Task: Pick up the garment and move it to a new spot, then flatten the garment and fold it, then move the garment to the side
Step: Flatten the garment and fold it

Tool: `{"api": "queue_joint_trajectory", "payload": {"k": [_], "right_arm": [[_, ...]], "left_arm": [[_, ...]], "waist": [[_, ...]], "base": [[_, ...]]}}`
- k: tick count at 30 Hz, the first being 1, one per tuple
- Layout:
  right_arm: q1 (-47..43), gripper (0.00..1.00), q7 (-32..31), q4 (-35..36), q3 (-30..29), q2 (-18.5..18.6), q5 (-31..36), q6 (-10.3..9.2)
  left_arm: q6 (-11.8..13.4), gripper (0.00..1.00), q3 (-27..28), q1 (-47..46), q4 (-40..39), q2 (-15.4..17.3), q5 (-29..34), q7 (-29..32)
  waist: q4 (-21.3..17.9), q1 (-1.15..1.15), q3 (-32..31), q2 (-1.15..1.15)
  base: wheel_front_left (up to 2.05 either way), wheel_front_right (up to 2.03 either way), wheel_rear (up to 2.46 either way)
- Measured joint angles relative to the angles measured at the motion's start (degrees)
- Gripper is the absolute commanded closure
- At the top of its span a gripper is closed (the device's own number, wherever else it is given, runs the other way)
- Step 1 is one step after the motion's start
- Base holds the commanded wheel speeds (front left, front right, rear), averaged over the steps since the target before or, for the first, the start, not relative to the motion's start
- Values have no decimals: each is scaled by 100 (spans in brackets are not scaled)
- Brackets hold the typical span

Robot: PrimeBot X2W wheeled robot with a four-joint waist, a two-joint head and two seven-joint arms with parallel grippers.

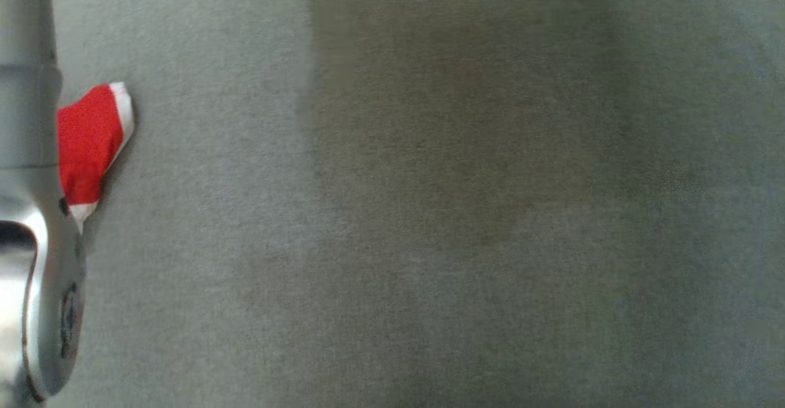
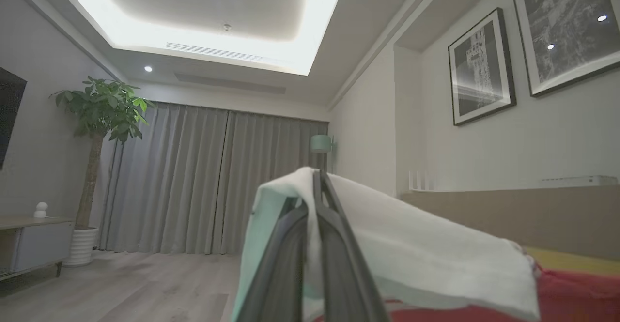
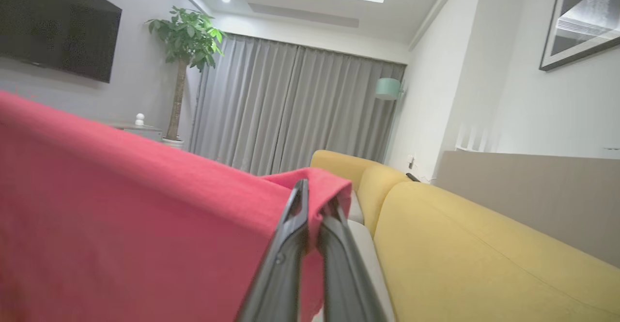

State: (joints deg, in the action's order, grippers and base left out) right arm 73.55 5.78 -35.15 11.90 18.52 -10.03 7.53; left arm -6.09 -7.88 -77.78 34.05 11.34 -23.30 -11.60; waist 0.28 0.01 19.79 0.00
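Red, white-trimmed cloth garment (image 1: 92, 138): soft, light, limp; pinched at 2 edges by closed left tool (image 2: 317, 179) and right tool (image 3: 316, 198).

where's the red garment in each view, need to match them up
Head view: garment at the far left edge, beside the pale forearm.
Left wrist view: its white part drapes over the left gripper; red at lower right.
Right wrist view: red cloth across the left half, pinched by the right gripper.
Shared landmark: potted plant, in both wrist views.
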Motion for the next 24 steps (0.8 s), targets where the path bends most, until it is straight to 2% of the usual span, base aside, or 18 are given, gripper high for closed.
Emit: {"api": "queue_joint_trajectory", "payload": {"k": [6,14,20,24], "right_arm": [[-283,100,444,-1058,413,26,58,0],[-1561,100,422,-2058,1293,260,-244,0],[-2319,100,93,-2076,2103,550,-1121,0],[-2705,100,-144,-1773,2608,969,-1651,0]], "left_arm": [[-103,100,-489,315,555,-62,109,-240],[-149,100,-1083,1987,831,-120,158,-286],[-149,100,-1837,3298,522,62,89,-257],[-149,100,-2449,3958,51,502,-196,99]], "waist": [[216,-1,-34,0],[372,-1,-232,0],[436,-1,-559,0],[486,-2,-829,0]], "base": [[0,0,0],[0,0,0],[0,0,0],[0,0,0]]}}
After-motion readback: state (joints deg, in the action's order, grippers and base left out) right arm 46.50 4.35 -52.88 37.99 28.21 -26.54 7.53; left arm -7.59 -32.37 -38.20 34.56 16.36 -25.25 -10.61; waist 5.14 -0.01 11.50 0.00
